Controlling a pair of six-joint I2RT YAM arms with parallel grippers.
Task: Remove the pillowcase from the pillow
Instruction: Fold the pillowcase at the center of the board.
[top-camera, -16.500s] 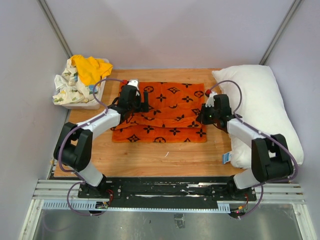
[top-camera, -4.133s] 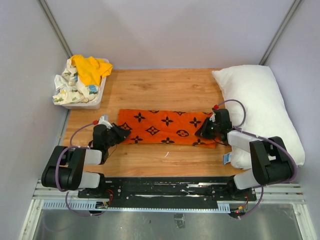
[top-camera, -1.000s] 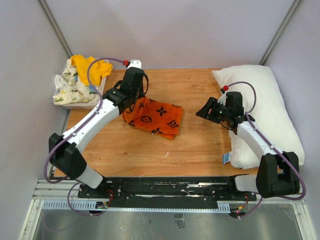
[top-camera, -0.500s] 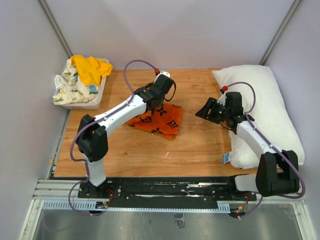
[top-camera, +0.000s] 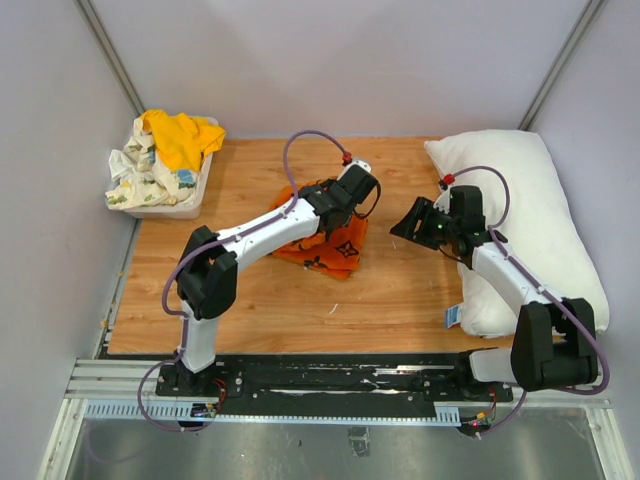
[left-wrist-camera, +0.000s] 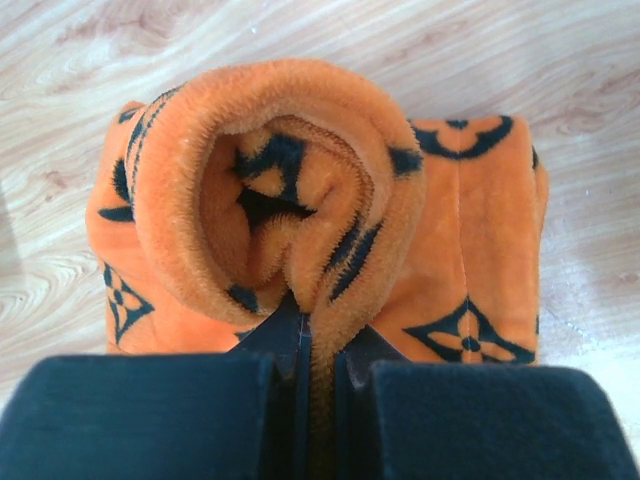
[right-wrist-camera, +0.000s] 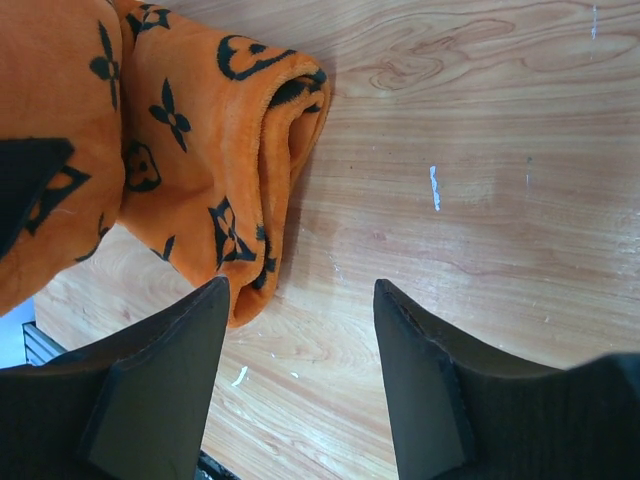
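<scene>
The orange pillowcase (top-camera: 318, 246) with black motifs lies bunched and folded over itself in the middle of the table, apart from the pillow. My left gripper (top-camera: 333, 222) reaches over it and is shut on a rolled fold of the pillowcase (left-wrist-camera: 290, 150), which curls up just ahead of the jaws (left-wrist-camera: 318, 335). The plump white pillow (top-camera: 520, 215) lies bare along the right edge, its blue tag (top-camera: 453, 317) at the near end. My right gripper (top-camera: 405, 227) hovers open beside the pillow. It faces the pillowcase (right-wrist-camera: 200, 150), and a corner of it and bare wood show between its fingertips (right-wrist-camera: 300, 290).
A white bin (top-camera: 185, 205) at the back left holds a yellow cloth (top-camera: 180, 135) and a white floral cloth (top-camera: 135, 170). Grey walls close in the table on three sides. The arm bases stand along the near edge.
My left arm has swept right from the back left toward the table's middle, dragging the pillowcase along and folding it into a tighter bundle. The right arm has hardly moved.
</scene>
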